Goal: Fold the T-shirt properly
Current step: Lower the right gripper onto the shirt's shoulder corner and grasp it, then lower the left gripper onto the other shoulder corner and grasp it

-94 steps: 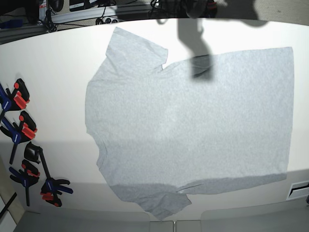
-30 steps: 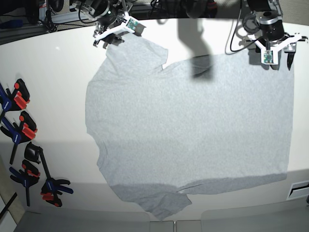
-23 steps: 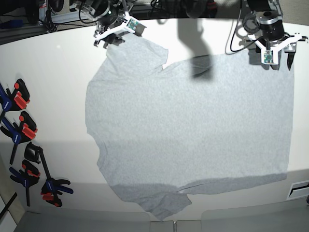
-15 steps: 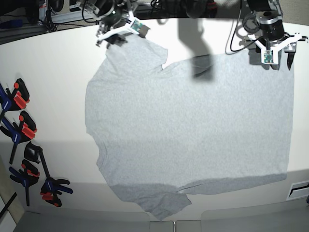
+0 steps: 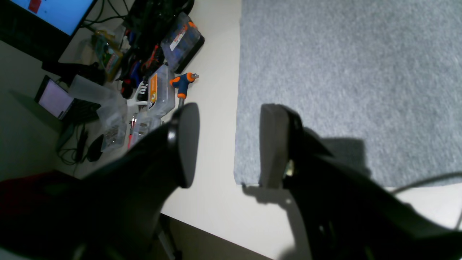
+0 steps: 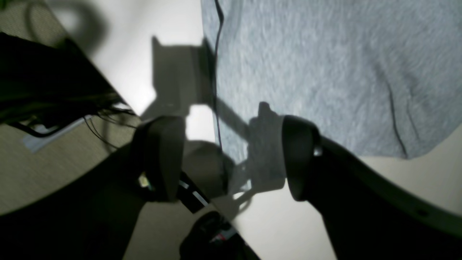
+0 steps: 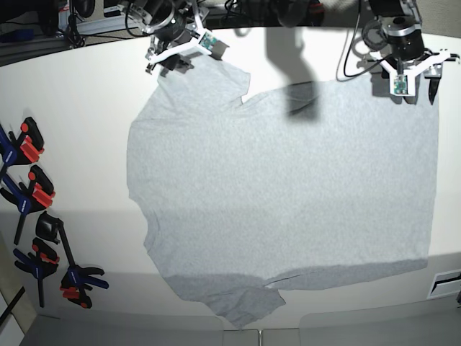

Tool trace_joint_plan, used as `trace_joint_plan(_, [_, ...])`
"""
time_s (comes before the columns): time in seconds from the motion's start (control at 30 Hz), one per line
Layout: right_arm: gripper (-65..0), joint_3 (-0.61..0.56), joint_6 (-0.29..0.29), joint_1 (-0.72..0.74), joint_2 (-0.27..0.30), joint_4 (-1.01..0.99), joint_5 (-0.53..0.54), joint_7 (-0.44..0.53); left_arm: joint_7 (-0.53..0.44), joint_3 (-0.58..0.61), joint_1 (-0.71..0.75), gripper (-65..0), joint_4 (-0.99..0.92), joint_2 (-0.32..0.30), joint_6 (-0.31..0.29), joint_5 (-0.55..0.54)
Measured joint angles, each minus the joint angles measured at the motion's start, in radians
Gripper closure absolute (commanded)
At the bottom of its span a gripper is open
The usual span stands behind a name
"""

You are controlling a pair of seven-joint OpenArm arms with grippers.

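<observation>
- My left tool stands open, holding nothing: one finger hangs over bare tabletop, the other over cloth, so the two straddle the hem corner of the T-shirt.
- In the left wrist view that corner lies just between and slightly past the fingertips; the hem edge runs away from me in a straight line, cloth on one side, tabletop on the other.
- My right tool is also open and empty, spread as wide as it goes, over the end of the far sleeve; one finger is above cloth, the other hangs out past the edge of the tabletop.
- The sleeve's dark seamed edge passes between the right fingers; whether either tool touches the fabric I cannot tell.
- From the base view, the T-shirt lies flat and spread, plain side up, its long axis running across the view: sleeves and shoulders toward the right tool, hem toward the left tool.
- Both tools sit along the same far edge of the garment, so the body of the cloth stretches from them toward the near edge of the tabletop.
- I judge the coming move turns on this: each tool needs only to drop onto its own corner, then carry that far edge over the cloth toward the near side.
- Clamps lie well apart from the shirt, off to the side.
</observation>
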Motion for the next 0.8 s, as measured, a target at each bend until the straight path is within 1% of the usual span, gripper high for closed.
trace_joint_plan(0.03, [-40.0,0.000,0.000,0.000,0.000,-0.020,-0.017,-0.002,0.000,0.000,0.000,-25.6,0.000,0.000,0.000,0.000])
trace_joint_plan(0.13, [-40.0,0.001,-0.003,0.000,0.000,-0.055,-0.056,0.033,0.000,0.000,0.000,-25.6,0.000,0.000,0.000,0.000])
trace_joint_plan(0.3, [-40.0,0.001,-0.058,0.010,-0.003,-0.101,-0.058,0.087,0.000,0.000,0.000,-25.6,0.000,0.000,0.000,0.000])
trace_joint_plan(0.43, [-39.3,0.001,-0.072,0.014,-0.003,-0.126,-0.092,0.127,0.000,0.000,0.000,-25.6,0.000,0.000,0.000,0.000])
trace_joint_plan(0.5, [-34.1,0.001,-0.072,0.016,-0.003,-0.131,-0.100,0.130,0.000,0.000,0.000,-25.6,0.000,0.000,0.000,0.000])
trace_joint_plan(0.57, [-25.2,0.000,-0.072,0.016,-0.003,-0.137,-0.103,0.129,0.000,0.000,0.000,-25.6,0.000,0.000,0.000,0.000])
trace_joint_plan(0.6, [-19.8,0.000,-0.072,0.016,-0.003,-0.138,-0.107,0.122,0.000,0.000,0.000,-25.6,0.000,0.000,0.000,0.000])
trace_joint_plan(0.7, [-0.7,0.000,-0.072,0.016,-0.002,-0.150,-0.123,0.089,0.000,0.000,0.000,-25.6,0.000,0.000,0.000,0.000])
trace_joint_plan(0.8, [0.0,0.006,-0.072,0.016,0.001,-0.153,-0.136,0.076,0.000,0.000,0.000,-25.6,0.000,0.000,0.000,0.000])
